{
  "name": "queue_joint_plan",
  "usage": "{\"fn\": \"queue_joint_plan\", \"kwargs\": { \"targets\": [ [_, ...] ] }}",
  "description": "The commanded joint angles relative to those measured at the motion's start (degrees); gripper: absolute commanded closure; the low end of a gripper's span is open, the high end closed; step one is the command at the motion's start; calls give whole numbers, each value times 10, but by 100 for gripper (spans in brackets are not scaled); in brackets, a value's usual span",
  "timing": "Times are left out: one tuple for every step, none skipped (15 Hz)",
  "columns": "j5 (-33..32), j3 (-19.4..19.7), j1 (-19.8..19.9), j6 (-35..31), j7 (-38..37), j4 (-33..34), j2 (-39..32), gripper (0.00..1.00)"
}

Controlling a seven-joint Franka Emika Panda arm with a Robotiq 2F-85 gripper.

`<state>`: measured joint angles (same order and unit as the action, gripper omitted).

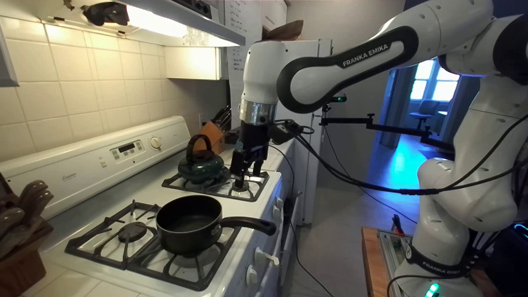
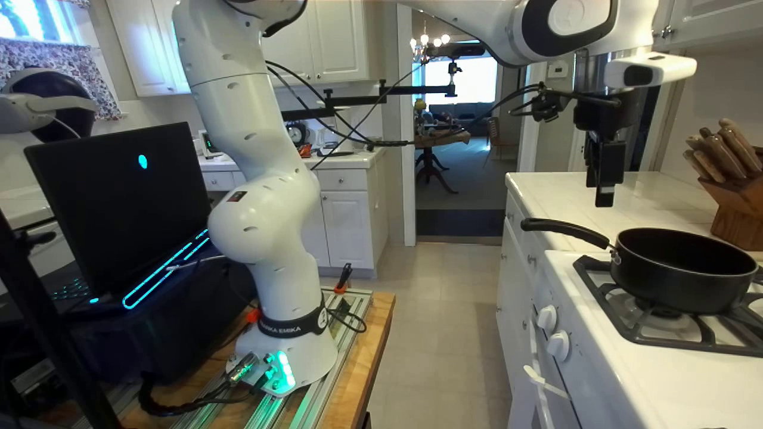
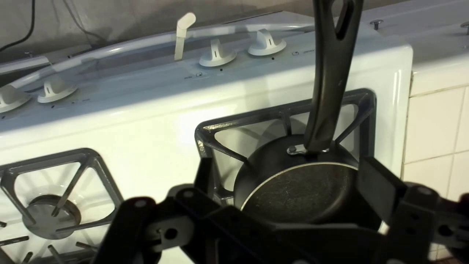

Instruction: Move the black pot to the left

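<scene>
The black pot (image 1: pixel 187 231) sits upright on a front stove burner grate; it also shows in an exterior view (image 2: pixel 676 277) and in the wrist view (image 3: pixel 296 190). Its long black handle (image 1: pixel 249 224) sticks out over the stove's front edge, and points up in the wrist view (image 3: pixel 329 73). My gripper (image 1: pixel 249 177) is in the air above the pot, apart from it, with fingers pointing down; it also shows in an exterior view (image 2: pixel 605 199). In the wrist view its fingers (image 3: pixel 287 167) are wide apart with nothing held. The pot's lower part is hidden there.
A dark teal kettle (image 1: pixel 201 167) stands on a back burner. A wooden knife block (image 1: pixel 22 243) stands on the counter beside the stove, another (image 1: pixel 214 138) beyond the kettle. A range hood (image 1: pixel 194 20) hangs above. White knobs (image 2: pixel 557 345) line the stove front.
</scene>
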<state>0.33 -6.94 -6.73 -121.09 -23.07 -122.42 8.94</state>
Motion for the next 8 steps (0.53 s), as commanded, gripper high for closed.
{"fn": "queue_joint_plan", "kwargs": {
  "targets": [
    [13, 2, 7, 32, 34, -4, 28, 0],
    [15, 3, 7, 35, 39, -4, 31, 0],
    [17, 3, 7, 36, 44, -4, 33, 0],
    [15, 3, 8, 25, 47, -9, 36, 0],
    [20, 4, 7, 22, 57, -11, 38, 0],
    [15, 3, 8, 16, 56, -14, 40, 0],
    [16, 4, 9, 15, 61, -15, 41, 0],
    [11, 3, 10, 8, 56, -18, 42, 0]
  ]
}}
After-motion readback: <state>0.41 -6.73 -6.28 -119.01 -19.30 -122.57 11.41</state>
